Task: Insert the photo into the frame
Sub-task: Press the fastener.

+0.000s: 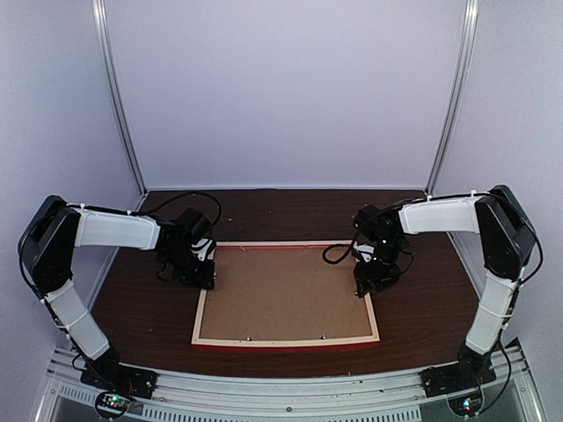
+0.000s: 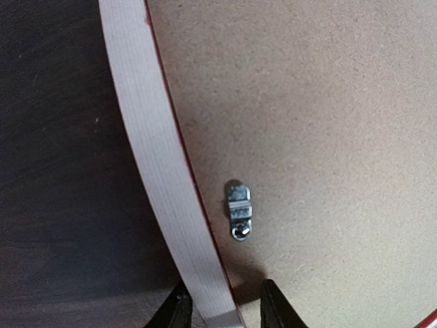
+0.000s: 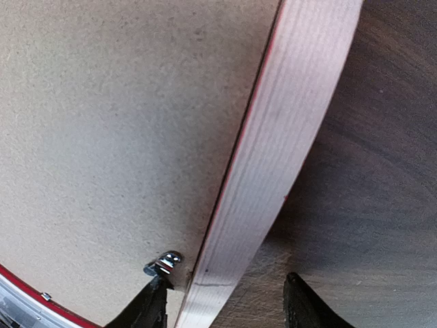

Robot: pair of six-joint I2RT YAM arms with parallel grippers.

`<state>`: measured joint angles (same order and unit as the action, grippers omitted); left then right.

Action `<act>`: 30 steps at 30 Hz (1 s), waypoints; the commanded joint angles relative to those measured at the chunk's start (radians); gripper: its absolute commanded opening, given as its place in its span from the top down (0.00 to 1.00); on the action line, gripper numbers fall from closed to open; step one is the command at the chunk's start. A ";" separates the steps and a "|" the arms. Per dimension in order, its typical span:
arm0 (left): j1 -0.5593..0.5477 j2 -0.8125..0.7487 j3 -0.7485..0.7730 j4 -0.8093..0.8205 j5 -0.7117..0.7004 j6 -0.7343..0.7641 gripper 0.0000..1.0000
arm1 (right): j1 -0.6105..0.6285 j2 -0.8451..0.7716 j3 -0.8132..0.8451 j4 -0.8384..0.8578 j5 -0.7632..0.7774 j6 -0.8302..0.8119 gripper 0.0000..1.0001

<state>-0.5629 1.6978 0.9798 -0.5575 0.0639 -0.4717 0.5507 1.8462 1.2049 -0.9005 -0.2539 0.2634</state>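
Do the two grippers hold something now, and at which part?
The left gripper and right gripper each straddle a side rail of the frame; whether either clamps it cannot be told.

Both arms stand on flat black base plates [image 1: 119, 381] bolted to the silver rail [image 1: 290, 387]. The left arm [image 1: 75, 312] and the right arm [image 1: 493, 308] look alike: smooth white shells cover the long links, and bulky black housings form the joints farther from the rail. Thin white ties cinch the shells, and a slim black cable runs along the outer side of each arm. Thicker black cables [image 1: 189, 198] loop at the wrists, far from the rail. A small green light [image 1: 110, 403] glows at each base, on the rail's near side. The jaws are black and taper to blunt tips.
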 commanded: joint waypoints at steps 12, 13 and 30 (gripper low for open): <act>-0.008 -0.012 0.002 -0.020 -0.004 -0.004 0.64 | 0.015 0.027 0.013 0.109 -0.028 0.024 0.44; -0.008 -0.012 0.002 -0.021 -0.004 -0.005 0.64 | 0.015 0.028 0.013 0.111 -0.026 0.026 0.44; -0.008 -0.015 0.001 -0.019 -0.001 -0.004 0.64 | 0.001 0.040 0.022 0.149 -0.011 0.047 0.47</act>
<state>-0.5632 1.6978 0.9798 -0.5575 0.0639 -0.4717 0.5549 1.8614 1.2091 -0.7921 -0.2832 0.3031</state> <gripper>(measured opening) 0.357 0.536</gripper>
